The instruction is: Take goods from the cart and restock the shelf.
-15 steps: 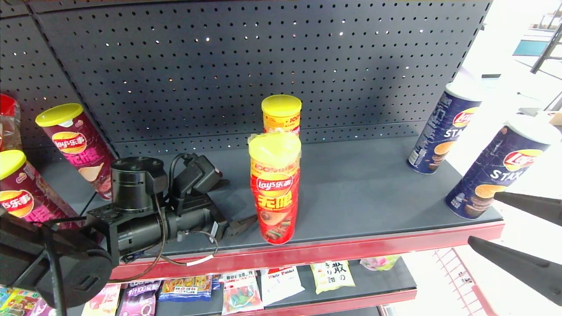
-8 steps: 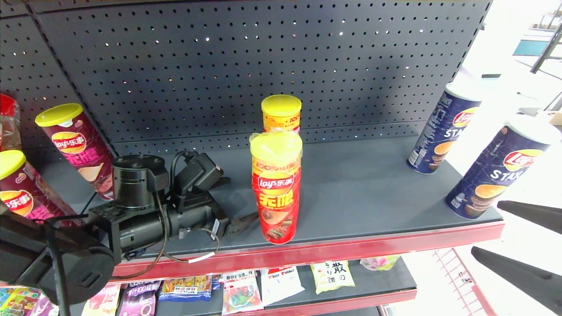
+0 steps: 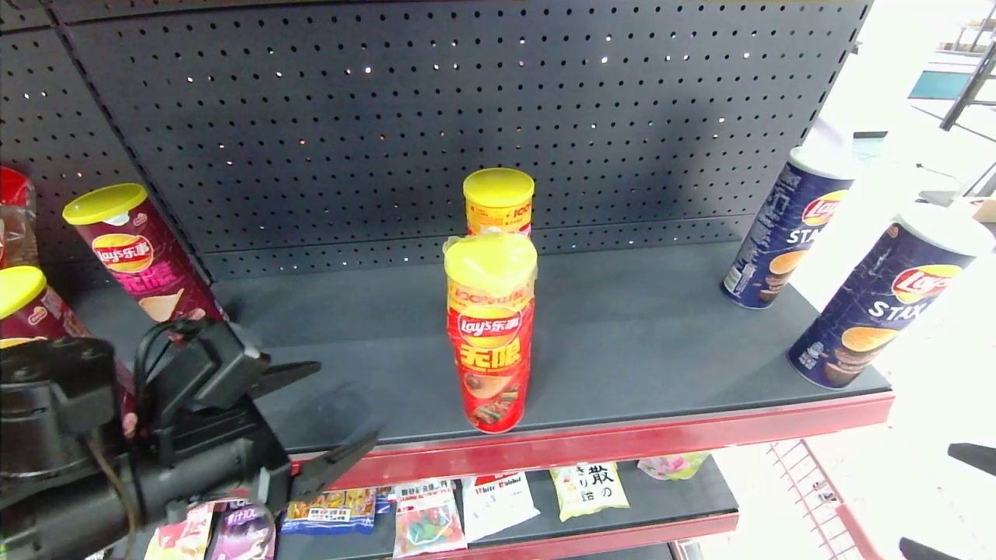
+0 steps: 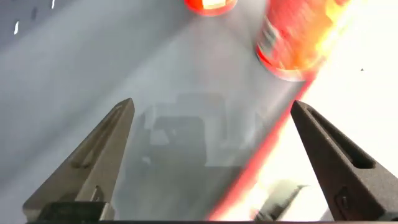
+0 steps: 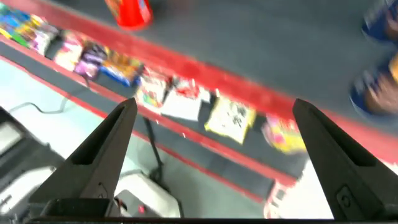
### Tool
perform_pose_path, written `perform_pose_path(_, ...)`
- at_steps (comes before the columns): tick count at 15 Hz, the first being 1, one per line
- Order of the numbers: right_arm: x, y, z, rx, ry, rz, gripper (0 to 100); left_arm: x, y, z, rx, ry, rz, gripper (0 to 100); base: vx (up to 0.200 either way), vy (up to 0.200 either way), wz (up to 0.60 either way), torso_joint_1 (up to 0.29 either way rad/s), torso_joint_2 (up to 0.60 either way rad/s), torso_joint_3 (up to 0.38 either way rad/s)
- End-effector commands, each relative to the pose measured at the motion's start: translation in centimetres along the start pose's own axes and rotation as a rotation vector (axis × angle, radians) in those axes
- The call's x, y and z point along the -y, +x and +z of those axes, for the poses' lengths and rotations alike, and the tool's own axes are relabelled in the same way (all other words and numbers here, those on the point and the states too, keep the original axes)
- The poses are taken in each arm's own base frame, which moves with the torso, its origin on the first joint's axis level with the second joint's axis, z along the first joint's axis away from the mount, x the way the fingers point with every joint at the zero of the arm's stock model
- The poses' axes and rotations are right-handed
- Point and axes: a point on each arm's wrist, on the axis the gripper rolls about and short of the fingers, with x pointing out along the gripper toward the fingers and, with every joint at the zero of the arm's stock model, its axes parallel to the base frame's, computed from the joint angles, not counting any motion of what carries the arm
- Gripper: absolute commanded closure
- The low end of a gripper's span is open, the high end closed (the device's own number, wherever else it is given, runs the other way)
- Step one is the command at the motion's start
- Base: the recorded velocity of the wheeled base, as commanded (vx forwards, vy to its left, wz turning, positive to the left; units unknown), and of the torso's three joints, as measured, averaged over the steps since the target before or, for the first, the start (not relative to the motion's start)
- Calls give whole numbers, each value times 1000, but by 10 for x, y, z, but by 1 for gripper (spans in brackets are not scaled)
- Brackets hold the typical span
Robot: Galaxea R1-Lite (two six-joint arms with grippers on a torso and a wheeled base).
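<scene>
Red chip can (image 3: 490, 334): upright, yellow lid, at the front lip of the shelf (image 3: 661, 334); right of the left pincer (image 3: 345, 402), well apart from its tips.

From the left:

Rear maroon can (image 3: 140, 257) and front maroon can (image 3: 31, 311): yellow lids, left of the left pincer, back past its wrist. Rear one near the pegboard (image 3: 389, 117), front one partly hidden by the arm.

Left pincer: spread wide, nothing between the fingers, low at the shelf's front edge, tips aimed toward the red chip can.

Second red can (image 3: 499, 201): straight behind the first, close to the pegboard, farther from the left pincer.

Snack packets (image 3: 498, 502): lower tier, below and right of the left pincer, ahead of the right pincer (image 5: 214, 104).

Rear blue can (image 3: 782, 233) and front blue can (image 3: 879, 303): upright at the shelf's right end, front one at the lip; both above and beyond the right pincer.

Right pincer: spread wide, empty, low, off the shelf's right end, below its front lip.
</scene>
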Motion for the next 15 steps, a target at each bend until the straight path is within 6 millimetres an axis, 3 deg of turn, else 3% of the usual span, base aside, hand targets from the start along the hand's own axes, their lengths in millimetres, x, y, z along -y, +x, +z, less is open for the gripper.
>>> perform_pose_path(1,-1,-39,-22,56,12,-100,0,19,-86,-9,47,-82,137,0,0,0,0,0,0,0)
perform_pose_path(4,-7,-69,-51,14,52,-271,0,62,-164,-26,-33,-189,169,0,0,0,0,0,0,0)
perform_pose_path(6,-18,-75,-69,-16,105,-411,0,90,-202,-53,-96,-213,235,0,0,0,0,0,0,0)
perform_pose_path(7,-22,-74,-72,-28,147,-487,0,97,-211,-62,-104,-236,306,0,0,0,0,0,0,0)
perform_pose_path(10,-35,-59,-87,-78,264,-749,0,104,-212,-69,-111,-368,559,0,0,0,0,0,0,0)
perform_pose_path(12,-38,-51,-107,-108,212,-783,0,106,-206,-78,-129,-420,659,0,0,0,0,0,0,0)
perform_pose_path(14,-34,-46,-102,-2,178,-707,0,110,-202,-92,-62,-402,657,0,0,0,0,0,0,0)
perform_pose_path(15,-27,-36,-102,126,111,-560,0,109,-199,-93,3,-386,584,0,0,0,0,0,0,0)
